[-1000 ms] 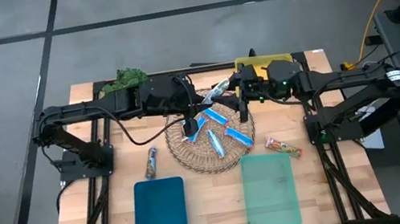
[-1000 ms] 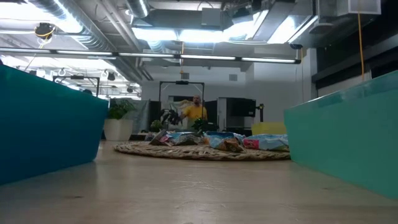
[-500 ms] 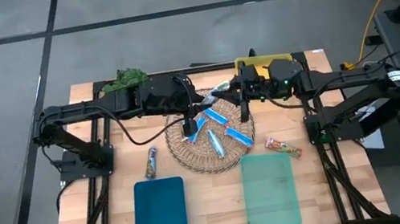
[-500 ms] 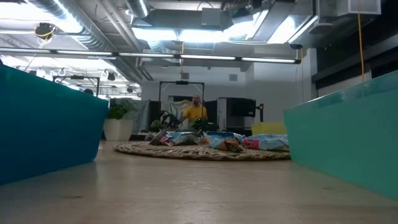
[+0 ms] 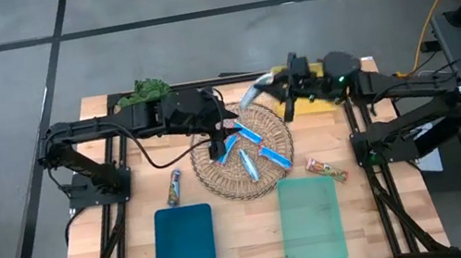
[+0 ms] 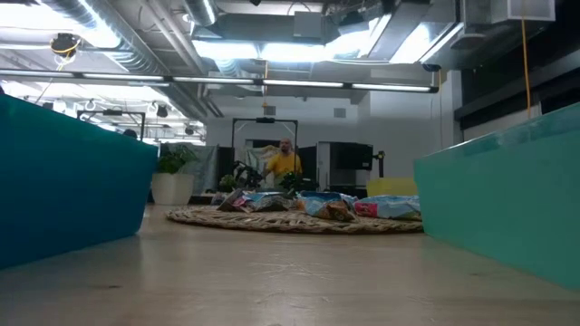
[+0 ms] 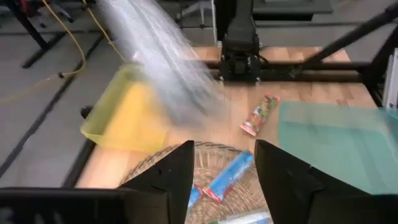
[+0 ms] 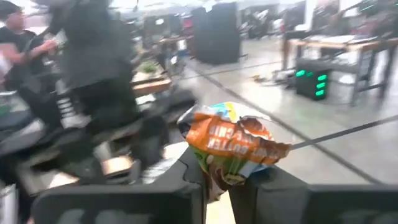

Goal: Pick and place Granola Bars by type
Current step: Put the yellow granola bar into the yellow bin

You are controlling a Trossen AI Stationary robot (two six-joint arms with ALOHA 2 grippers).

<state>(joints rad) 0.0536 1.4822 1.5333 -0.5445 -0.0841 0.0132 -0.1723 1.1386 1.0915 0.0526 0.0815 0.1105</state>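
A round woven mat [image 5: 245, 159] holds several blue bars [image 5: 255, 134]. A silvery bar with orange print [image 5: 253, 95] hangs in the air above the mat's far edge, beside the yellow tray [image 5: 312, 102], with my right gripper [image 5: 278, 91] shut on it. My left gripper [image 7: 225, 177] stands open over the mat's left part [image 5: 217, 140], nothing between its fingers. Another silvery bar [image 5: 173, 187] lies on the table left of the mat. An orange-brown bar [image 5: 325, 169] lies on the table to the mat's right. My right gripper pinches one crumpled end of the bar [image 8: 217, 171] between its two fingers. The fingers come from the table's right, roughly level, and lie along the bar. The rest of the wrapper [image 8: 235, 140] sticks out past the fingertips, lifted clear of mat and table.
A blue tray [image 5: 183, 249] and a green tray [image 5: 309, 219] lie flat at the near edge, in front of the mat. A leafy green sprig [image 5: 145, 92] sits at the far left. People show in the room beyond the table [image 8: 15, 43].
My right gripper has risen from over the mat's right part and drawn back toward the table's far right, turning to point more level. It carries the silvery bar, which has been lifted clear of the mat's far edge.
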